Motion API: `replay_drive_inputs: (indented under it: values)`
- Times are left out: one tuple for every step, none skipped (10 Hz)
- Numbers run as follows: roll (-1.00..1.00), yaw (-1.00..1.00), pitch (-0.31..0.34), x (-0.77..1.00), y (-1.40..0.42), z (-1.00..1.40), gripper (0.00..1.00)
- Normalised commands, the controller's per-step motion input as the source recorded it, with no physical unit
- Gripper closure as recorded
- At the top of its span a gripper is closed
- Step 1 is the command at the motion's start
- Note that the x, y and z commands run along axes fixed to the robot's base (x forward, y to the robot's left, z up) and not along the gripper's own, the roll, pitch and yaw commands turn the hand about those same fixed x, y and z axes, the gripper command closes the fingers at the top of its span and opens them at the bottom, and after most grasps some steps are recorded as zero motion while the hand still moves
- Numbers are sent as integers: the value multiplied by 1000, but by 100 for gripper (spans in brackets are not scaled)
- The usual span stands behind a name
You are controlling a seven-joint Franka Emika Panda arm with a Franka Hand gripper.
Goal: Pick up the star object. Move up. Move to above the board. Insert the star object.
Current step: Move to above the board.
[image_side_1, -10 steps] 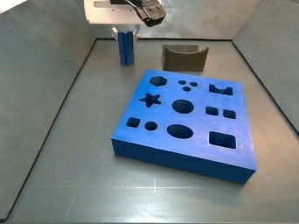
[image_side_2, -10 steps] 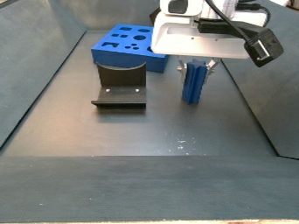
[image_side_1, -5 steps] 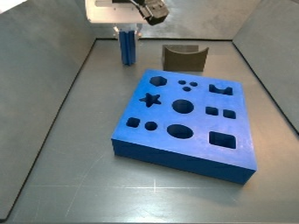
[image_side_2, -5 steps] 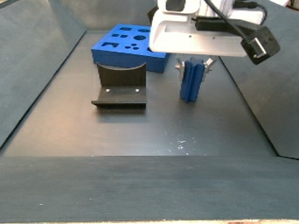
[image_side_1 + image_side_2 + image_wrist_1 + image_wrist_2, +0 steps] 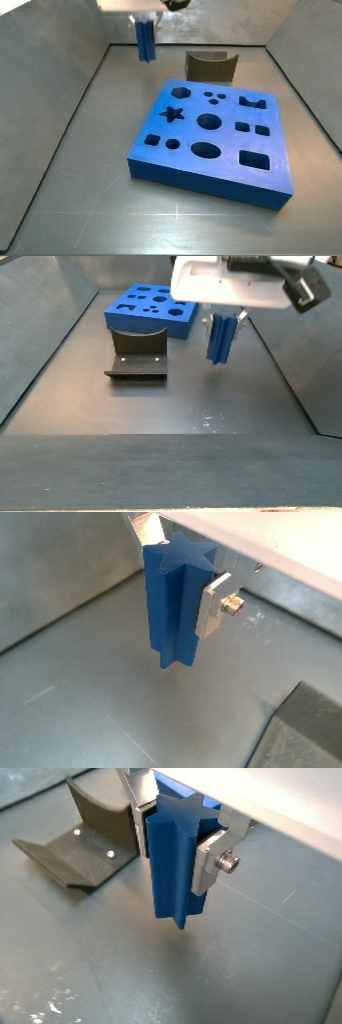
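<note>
The star object [image 5: 175,607] is a tall blue star-section prism, held upright between my fingers [image 5: 214,604] in both wrist views [image 5: 171,863]. My gripper [image 5: 144,22] is shut on its upper part and holds it clear above the floor, at the far left behind the board [image 5: 214,135] in a side view. In a side view the star object [image 5: 221,338] hangs to the right of the board [image 5: 144,308]. The board is a flat blue slab with a star hole [image 5: 171,112] midway along its left side.
The fixture, a dark L-shaped bracket [image 5: 138,354], stands in front of the board in a side view and behind it in a side view [image 5: 211,66]. It also shows in a wrist view [image 5: 87,838]. Grey walls enclose the floor.
My gripper has risen with the star object in it. The prism has left the floor and now hangs above it. The board and fixture have not moved.
</note>
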Motion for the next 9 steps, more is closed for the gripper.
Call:
replay_drive_inputs:
  values:
    - [240, -3, 77, 9, 13, 1000, 100]
    - [214, 6, 76, 9, 13, 1000, 100]
    - [152, 18, 74, 10, 10, 1000, 100]
    - [137, 22, 75, 11, 8, 1000, 100]
    - [122, 24, 76, 11, 4, 1000, 100]
    - [112, 20, 74, 11, 1, 1000, 100]
    - [104, 19, 74, 12, -2, 1000, 100]
    - [95, 15, 77, 14, -5, 1000, 100]
    - [89, 11, 75, 16, -6, 1000, 100]
